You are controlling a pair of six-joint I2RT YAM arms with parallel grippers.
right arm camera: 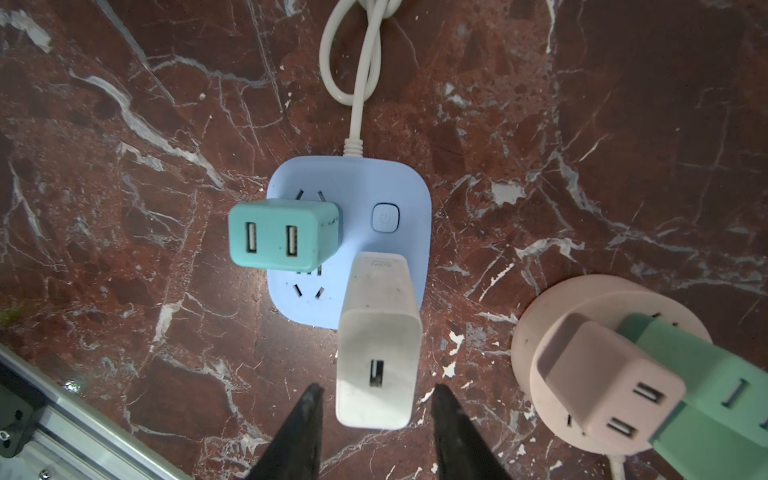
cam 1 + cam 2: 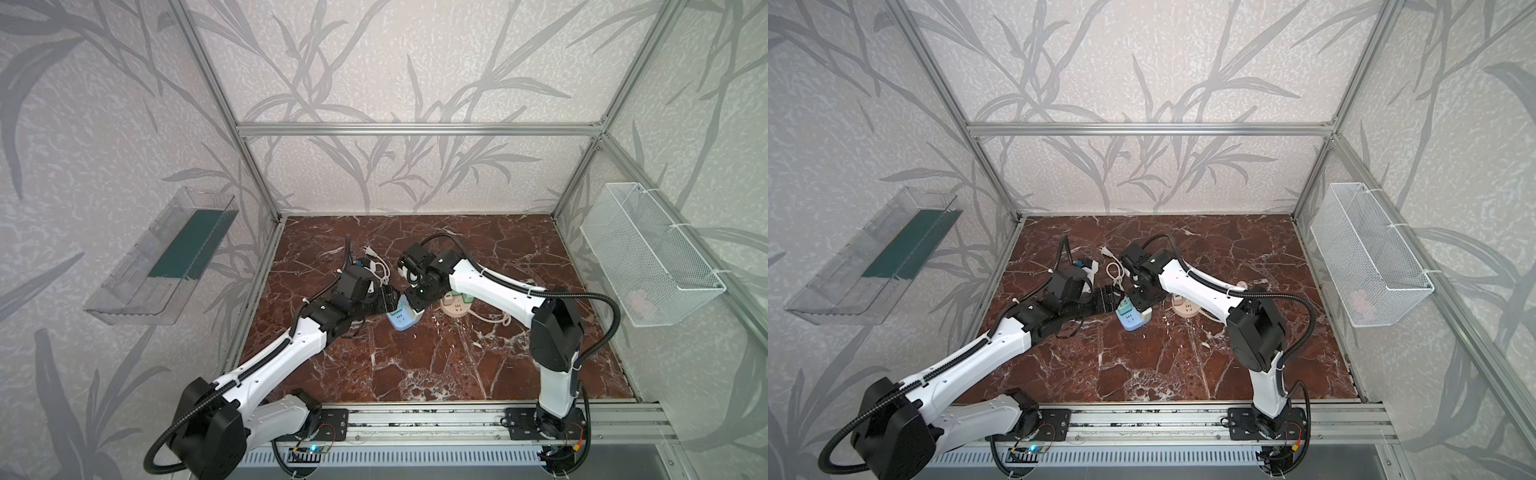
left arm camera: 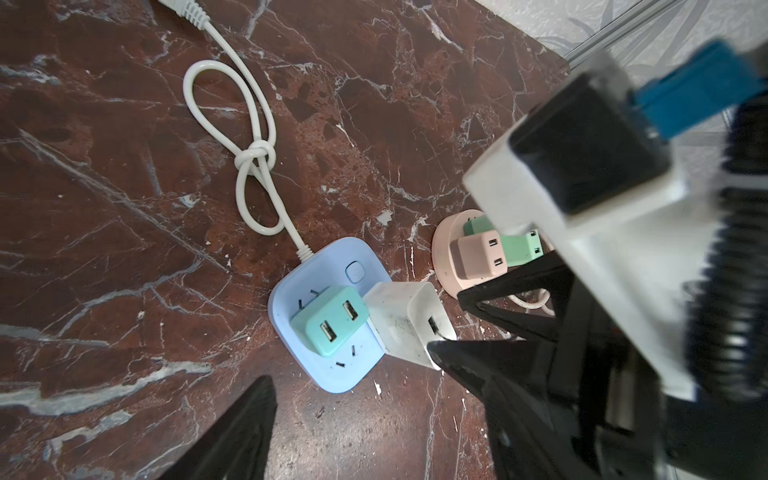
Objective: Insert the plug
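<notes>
White plug point(image 1: 376, 340) stands upright on the blue power strip point(image 1: 399, 178) beside a teal adapter point(image 1: 274, 235). The round pink socket point(image 1: 525, 332) holds a pink adapter point(image 1: 602, 374) and a green adapter point(image 1: 706, 395). The plug sits between the right gripper point(image 1: 376, 392) fingers point(image 1: 307, 415), which are slightly parted and grip nothing. The left gripper point(image 2: 391, 300) hangs wide apart beside the strip, empty.
</notes>
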